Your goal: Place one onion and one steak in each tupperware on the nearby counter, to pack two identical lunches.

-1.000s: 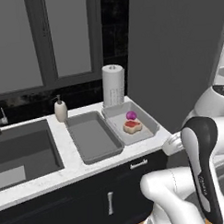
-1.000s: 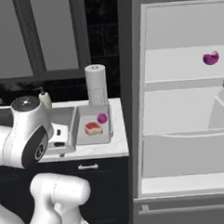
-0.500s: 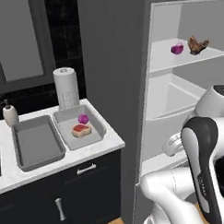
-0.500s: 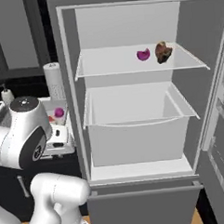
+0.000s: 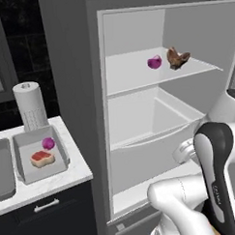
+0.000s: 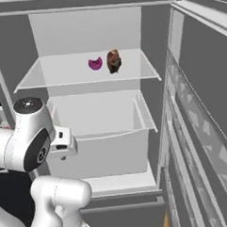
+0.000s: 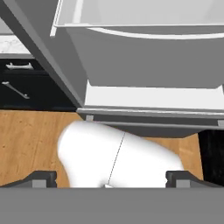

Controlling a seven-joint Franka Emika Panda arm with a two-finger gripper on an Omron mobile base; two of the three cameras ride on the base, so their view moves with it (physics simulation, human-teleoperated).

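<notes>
An open white fridge (image 5: 153, 118) stands ahead of the pincer (image 7: 111, 177), with a glass shelf (image 6: 85, 74) above a deep drawer (image 6: 99, 121). Wooden floor (image 7: 30, 140) lies below the pincer. Dark cabinets (image 5: 41, 214) and black wall (image 5: 19, 41) sit to its left.

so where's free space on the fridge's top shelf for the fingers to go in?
White top fridge shelf: bare along its whole left part and the front strip. Crowded right of centre, where the purple onion and brown steak sit close together. The deep white drawer below looks bare too.
</notes>
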